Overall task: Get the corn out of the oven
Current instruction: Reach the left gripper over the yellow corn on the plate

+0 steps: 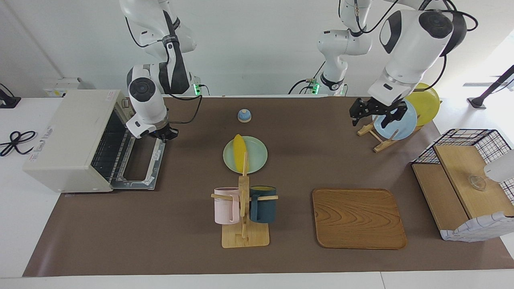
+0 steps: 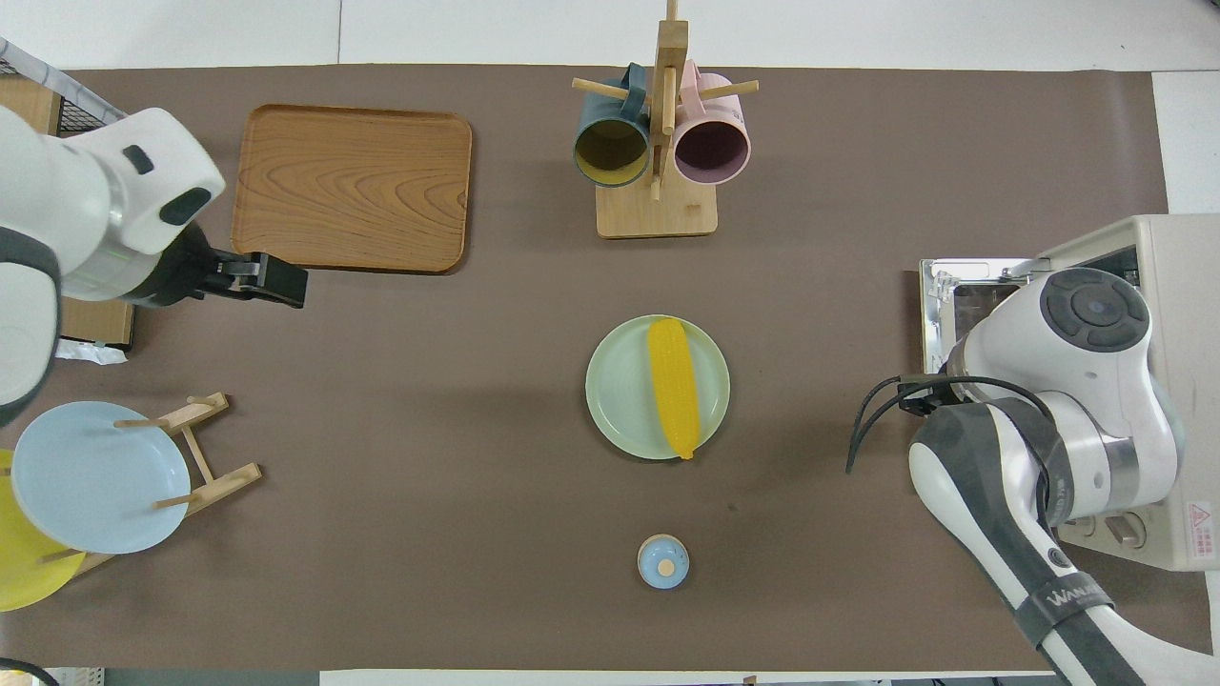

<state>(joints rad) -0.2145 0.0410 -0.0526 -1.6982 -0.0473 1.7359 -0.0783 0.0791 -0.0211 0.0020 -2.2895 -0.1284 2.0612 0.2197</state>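
Observation:
The yellow corn (image 1: 239,151) lies on a pale green plate (image 1: 257,154) at the middle of the table; it also shows in the overhead view (image 2: 673,386) on the plate (image 2: 620,400). The off-white oven (image 1: 68,138) stands at the right arm's end with its door (image 1: 138,168) dropped open; its wire rack looks empty. My right gripper (image 1: 166,134) hangs over the open door's edge that lies toward the robots. In the overhead view the arm's wrist hides it. My left gripper (image 1: 375,114) (image 2: 272,279) is open and empty, up in the air over the mat between the plate rack and the wooden tray.
A mug tree (image 1: 244,208) with a pink and a dark blue mug stands farther from the robots than the plate. A wooden tray (image 1: 358,218), a plate rack (image 1: 395,120) with a blue and a yellow plate, a wire basket (image 1: 468,184) and a small blue bell (image 1: 244,115) are also on the table.

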